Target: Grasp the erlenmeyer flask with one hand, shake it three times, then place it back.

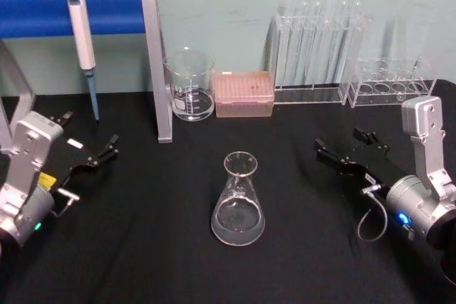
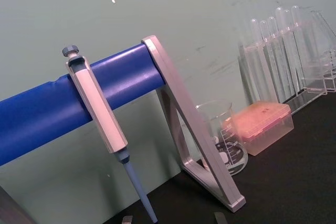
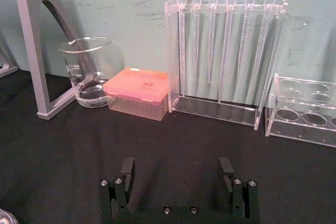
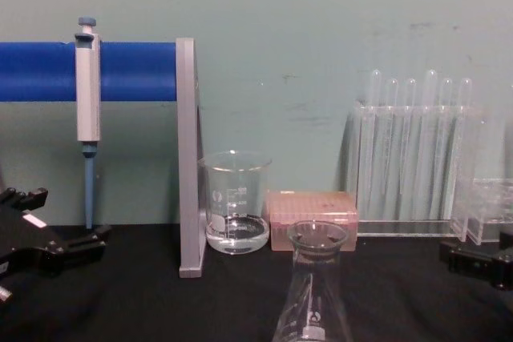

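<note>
The erlenmeyer flask (image 1: 239,201) stands upright and alone on the black table at the middle, with a little clear liquid in its base; the chest view has it close in front (image 4: 315,298). My left gripper (image 1: 88,135) is held up at the left, well away from the flask, fingers spread open and empty (image 4: 56,223). My right gripper (image 1: 350,145) is held up at the right, also apart from the flask and pointing toward the back racks. Its two fingers stand wide apart in the right wrist view (image 3: 176,169) with nothing between them.
Along the back wall stand a glass beaker (image 1: 190,85), a pink tip box (image 1: 244,94), a rack of tall tubes (image 1: 317,48) and an empty clear rack (image 1: 388,82). A pipette (image 1: 84,40) hangs from a blue bar stand (image 1: 151,62) at back left.
</note>
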### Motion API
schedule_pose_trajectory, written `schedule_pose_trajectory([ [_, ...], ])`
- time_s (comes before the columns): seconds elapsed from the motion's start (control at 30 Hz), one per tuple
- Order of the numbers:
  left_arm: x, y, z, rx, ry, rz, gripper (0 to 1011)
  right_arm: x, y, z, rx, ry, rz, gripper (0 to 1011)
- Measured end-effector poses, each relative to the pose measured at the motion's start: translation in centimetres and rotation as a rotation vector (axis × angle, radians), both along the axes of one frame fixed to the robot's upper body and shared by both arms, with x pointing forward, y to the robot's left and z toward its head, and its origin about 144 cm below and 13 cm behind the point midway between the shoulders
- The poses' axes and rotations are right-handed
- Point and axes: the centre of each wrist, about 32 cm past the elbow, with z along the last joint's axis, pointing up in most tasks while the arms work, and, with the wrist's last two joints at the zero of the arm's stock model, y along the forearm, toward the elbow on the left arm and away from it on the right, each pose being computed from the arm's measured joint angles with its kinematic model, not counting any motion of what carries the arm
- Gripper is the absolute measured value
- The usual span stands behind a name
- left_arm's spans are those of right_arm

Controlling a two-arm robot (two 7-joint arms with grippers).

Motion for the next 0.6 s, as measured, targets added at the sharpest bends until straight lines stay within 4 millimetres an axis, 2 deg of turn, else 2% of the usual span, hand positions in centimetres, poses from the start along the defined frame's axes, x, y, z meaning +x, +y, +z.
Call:
schedule_pose_trajectory([
  [0.6, 0.0, 0.0, 0.0, 0.0, 0.0, 0.0, 1001, 0.0, 0.0, 0.0, 0.0, 0.0, 0.0, 1003],
])
